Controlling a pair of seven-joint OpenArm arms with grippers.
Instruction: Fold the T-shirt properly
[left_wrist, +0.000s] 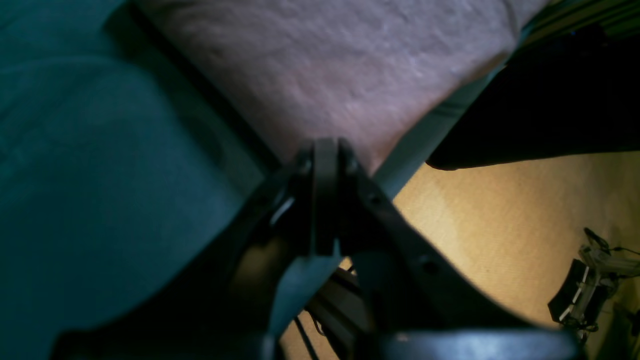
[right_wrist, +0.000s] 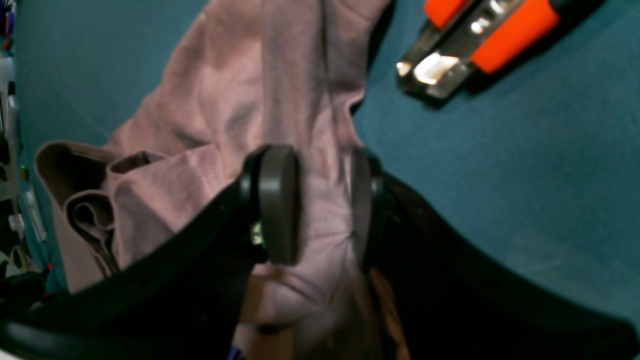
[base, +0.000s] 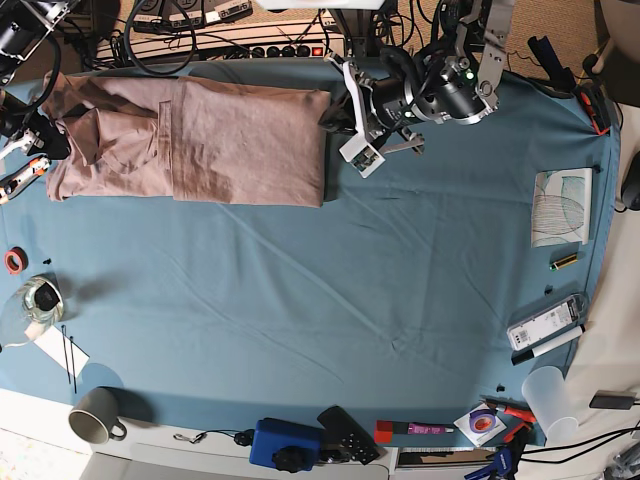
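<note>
The dusty-pink T-shirt (base: 230, 140) lies folded into a long band at the table's back left. At the band's right end, my left gripper (base: 334, 112) has its jaws pressed together, empty, just above the hem. In the left wrist view the T-shirt (left_wrist: 340, 65) narrows down beneath the shut left gripper (left_wrist: 325, 147). At the band's far left end sits my right gripper (base: 47, 140). In the right wrist view the right gripper (right_wrist: 320, 205), still part open, has a bunch of the T-shirt (right_wrist: 260, 75) between its round pads (right_wrist: 277, 200), and creases spread out from there.
An orange-handled tool (right_wrist: 475, 35) lies on the teal cover (base: 330, 300) close to the right gripper. A red ring (base: 14, 261), a glass (base: 35, 300) and a mug (base: 95, 420) line the left side. A paper sheet (base: 562, 205) and a white remote (base: 545, 322) sit at the right.
</note>
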